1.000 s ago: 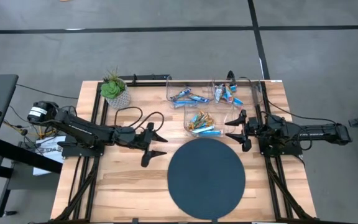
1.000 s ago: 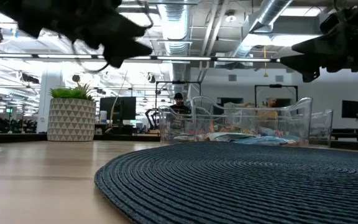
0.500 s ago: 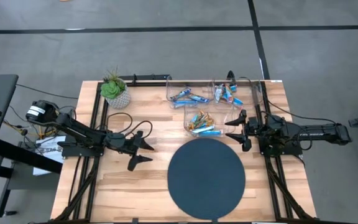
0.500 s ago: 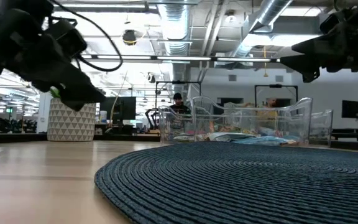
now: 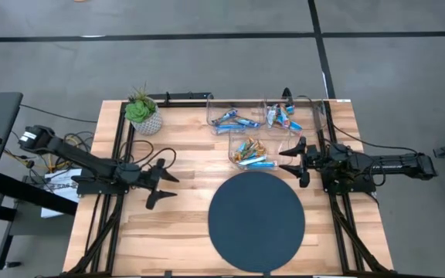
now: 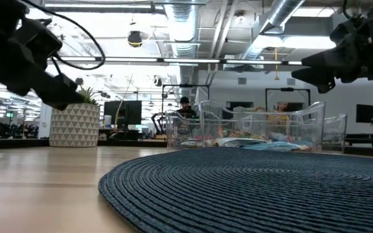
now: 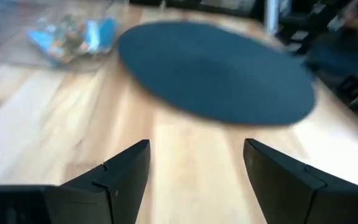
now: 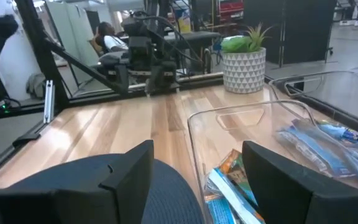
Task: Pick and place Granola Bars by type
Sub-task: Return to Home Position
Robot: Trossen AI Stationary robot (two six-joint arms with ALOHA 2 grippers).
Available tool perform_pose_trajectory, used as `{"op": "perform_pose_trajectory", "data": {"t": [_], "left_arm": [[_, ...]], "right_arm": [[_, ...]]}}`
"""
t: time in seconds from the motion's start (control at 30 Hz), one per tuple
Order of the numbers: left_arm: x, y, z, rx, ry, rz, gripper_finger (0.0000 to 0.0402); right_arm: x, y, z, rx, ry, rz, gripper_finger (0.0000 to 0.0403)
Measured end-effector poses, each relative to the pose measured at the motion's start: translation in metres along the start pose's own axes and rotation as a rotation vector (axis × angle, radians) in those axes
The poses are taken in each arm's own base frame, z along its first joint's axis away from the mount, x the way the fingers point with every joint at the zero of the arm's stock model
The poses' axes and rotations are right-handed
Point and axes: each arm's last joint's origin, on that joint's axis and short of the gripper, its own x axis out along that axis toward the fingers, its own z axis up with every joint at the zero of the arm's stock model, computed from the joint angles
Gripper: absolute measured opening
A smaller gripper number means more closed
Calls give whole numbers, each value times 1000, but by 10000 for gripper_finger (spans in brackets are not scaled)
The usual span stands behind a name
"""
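The Granola Bars lie in three clear bins at the table's far right. Light-blue ones fill the far left bin (image 5: 234,117), blue-white-red ones the far right bin (image 5: 287,116). Orange-brown and blue ones lie mixed in the near bin (image 5: 251,151), also seen in the left wrist view (image 7: 67,36) and the right wrist view (image 8: 232,180). My left gripper (image 5: 168,186) (image 7: 194,163) hangs open and empty over bare wood, left of the mat. My right gripper (image 5: 283,162) (image 8: 197,158) stands open and empty just right of the near bin.
A round dark woven mat (image 5: 256,221) covers the near middle of the table. A potted plant (image 5: 143,112) stands at the far left corner. Black frame rails (image 5: 108,154) run along both side edges. Bare wood lies between the left gripper and the mat.
My left gripper has drawn back toward the table's left edge and sunk lower, away from the mat's rim, staying open and empty.
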Motion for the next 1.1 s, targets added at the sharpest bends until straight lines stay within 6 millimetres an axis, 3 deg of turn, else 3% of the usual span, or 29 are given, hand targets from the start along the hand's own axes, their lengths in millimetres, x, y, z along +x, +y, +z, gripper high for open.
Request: {"op": "perform_pose_trajectory", "data": {"t": [0.3,0.6,0.87,1.1], "left_arm": [[-17,-3,-13,129,129,-9,251],[-31,-10,-2,297,3,-217,251],[-40,-9,8,366,-140,-168,251],[-45,-9,13,324,-207,-168,251]], "right_arm": [[0,-1,0,-13,-2,-25,240],[0,-1,0,-12,-2,-23,240],[0,-1,0,-12,-2,-23,240],[0,-1,0,-12,-1,-22,240]]}}
